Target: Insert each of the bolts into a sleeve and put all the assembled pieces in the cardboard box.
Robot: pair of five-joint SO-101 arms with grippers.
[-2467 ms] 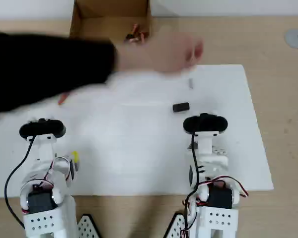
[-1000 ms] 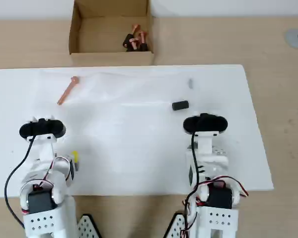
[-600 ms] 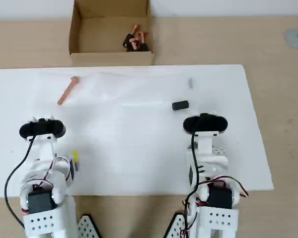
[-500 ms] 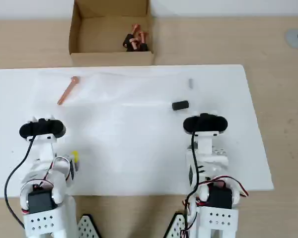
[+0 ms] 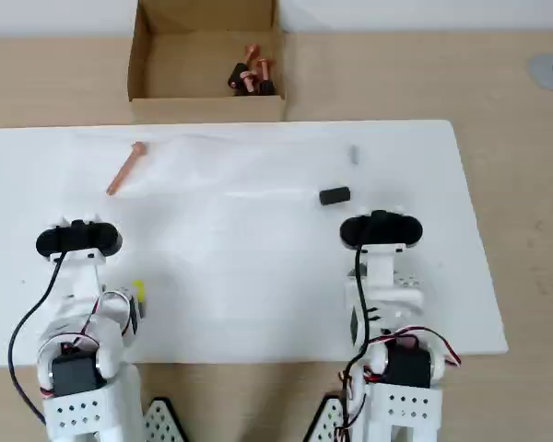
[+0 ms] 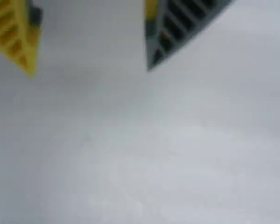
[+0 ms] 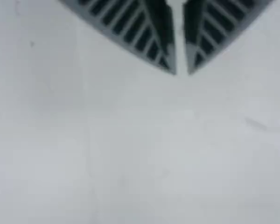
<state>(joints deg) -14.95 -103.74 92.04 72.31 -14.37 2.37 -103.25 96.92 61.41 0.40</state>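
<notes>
- The left gripper (image 6: 89, 70) is hanging spread over the white sheet (image 5: 258, 276); the right gripper (image 7: 181, 73) is hanging pressed together, empty.
- One sleeve (image 5: 335, 196) and one bolt (image 5: 126, 168) are lying well apart, unassembled.
- Assembled pieces (image 5: 251, 74) are sitting in the cardboard box (image 5: 207, 109).

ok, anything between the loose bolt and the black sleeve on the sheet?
Nothing: in the high view the stretch from bolt to sleeve is bare white sheet.
</notes>
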